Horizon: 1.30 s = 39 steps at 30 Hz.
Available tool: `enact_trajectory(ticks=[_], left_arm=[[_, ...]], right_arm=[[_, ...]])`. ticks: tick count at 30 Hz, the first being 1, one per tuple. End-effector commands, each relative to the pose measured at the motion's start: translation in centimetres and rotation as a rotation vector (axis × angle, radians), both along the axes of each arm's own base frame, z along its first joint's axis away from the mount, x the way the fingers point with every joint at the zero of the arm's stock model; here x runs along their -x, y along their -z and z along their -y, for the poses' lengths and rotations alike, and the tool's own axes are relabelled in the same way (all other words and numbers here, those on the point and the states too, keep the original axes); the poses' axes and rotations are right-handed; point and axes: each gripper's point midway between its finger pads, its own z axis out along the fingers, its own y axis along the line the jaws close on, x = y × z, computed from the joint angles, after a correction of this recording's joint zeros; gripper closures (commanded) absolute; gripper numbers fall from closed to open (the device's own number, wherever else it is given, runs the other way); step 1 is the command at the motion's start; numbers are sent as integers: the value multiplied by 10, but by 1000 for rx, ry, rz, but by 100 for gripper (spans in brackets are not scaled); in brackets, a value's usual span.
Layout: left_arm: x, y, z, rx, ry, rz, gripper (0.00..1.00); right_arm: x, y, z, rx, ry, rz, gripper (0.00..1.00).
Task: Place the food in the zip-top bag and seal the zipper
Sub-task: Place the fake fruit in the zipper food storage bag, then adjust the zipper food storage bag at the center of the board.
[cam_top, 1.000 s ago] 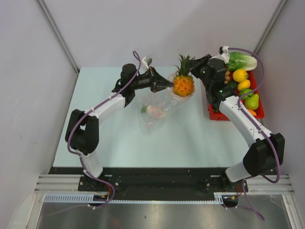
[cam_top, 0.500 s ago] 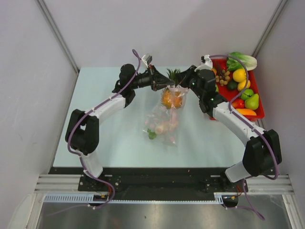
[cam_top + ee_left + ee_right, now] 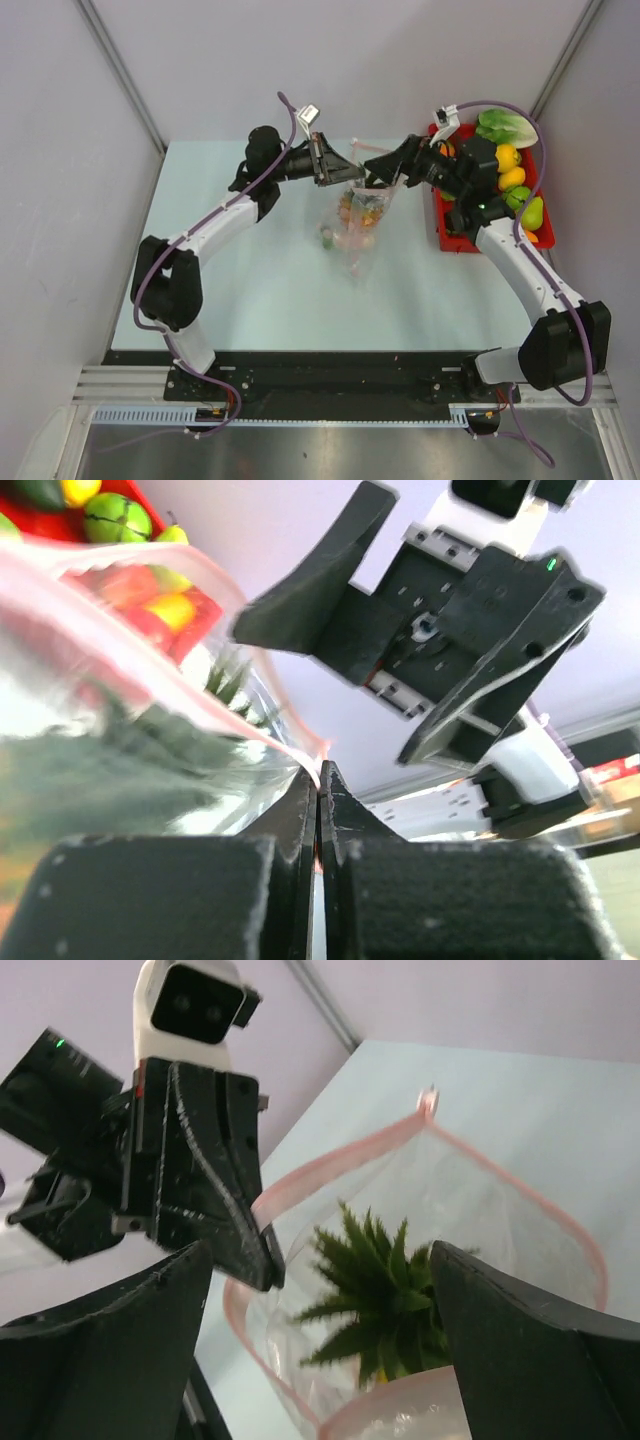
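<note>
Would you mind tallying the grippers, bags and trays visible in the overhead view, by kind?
Black two-finger grippers: 2 (left gripper, right gripper)
Crinkly clear plastic zip-top bag: 1
Red rectangular tray: 1
Total: 4

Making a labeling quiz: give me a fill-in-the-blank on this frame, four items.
1. The left fingers are shut on the pink ___.
2. The pineapple sits inside the ___.
3. The right fingers, above it, are ___.
4. Other food lies in a ___ tray.

Missing words: zipper; bag; open; red.
</note>
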Motion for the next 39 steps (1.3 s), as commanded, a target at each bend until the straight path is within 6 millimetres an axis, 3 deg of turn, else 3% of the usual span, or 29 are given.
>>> enact_trajectory(ticks=[1,3,6,11,13,15,16,17,19,23,24,27,28,33,37,39], left_arm=[[18,-41,-8,-24,19,259,100],[20,-41,-8,-34,21,292,100],[23,-40,-9,-38,26,302,100],[26,-34,-9,-67,35,318,100],[26,-34,-10,-75,31,322,100],[27,-31,-11,-94,34,322,100],[27,-29,-12,-104,31,317,100],[26,-24,-14,-133,27,301,100],[25,-23,-18,-175,12,294,100],[16,-21,-41,-356,-111,391,100],[6,-15,-55,-445,-200,354,100],[-17,-9,-89,-600,-377,270,100],[-10,4,-98,-653,-366,198,100],[-7,11,-119,-727,-396,227,100],[-7,38,-120,-806,-332,183,100],[-7,38,-116,-791,-308,181,100]], right_arm=[[22,-32,24,19,-70,91,8],[12,-31,46,48,-1,102,12],[8,-7,58,131,46,53,17],[-5,31,55,206,40,-16,18],[-2,43,48,223,-7,-47,23],[1,54,42,243,-36,-83,37],[7,60,36,249,-70,-103,52],[8,60,36,253,-76,-106,81],[10,54,37,251,-67,-104,99],[20,19,33,202,-69,-11,100],[25,3,31,186,-74,38,100],[44,-19,18,159,-113,96,100],[50,-20,13,155,-133,98,100],[60,4,-9,207,-179,35,100],[32,38,-1,218,-117,-85,100],[22,46,6,219,-80,-118,100]])
